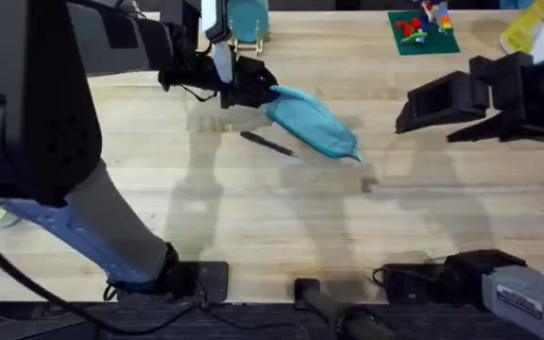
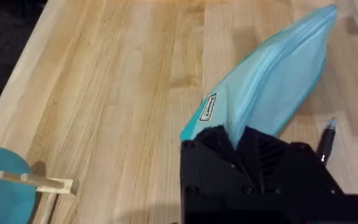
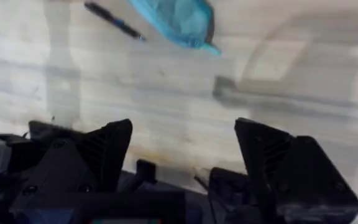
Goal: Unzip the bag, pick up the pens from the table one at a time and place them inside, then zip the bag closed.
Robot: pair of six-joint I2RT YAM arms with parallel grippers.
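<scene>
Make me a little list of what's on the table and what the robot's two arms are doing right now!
bag: light blue pouch, one end pinched and held up off the table by the left gripper
pen: one dark pen on the wood beside the pouch, nothing touching it
left gripper: jaws closed on the pouch's end
right gripper: jaws wide apart, hanging over bare wood, away from the pouch
zipper: cannot tell whether open or closed
back of table: green plate with small toy pieces

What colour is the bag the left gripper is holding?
Light turquoise-blue. The bag shows best in the left wrist view, clamped at one end by the left gripper.
</scene>
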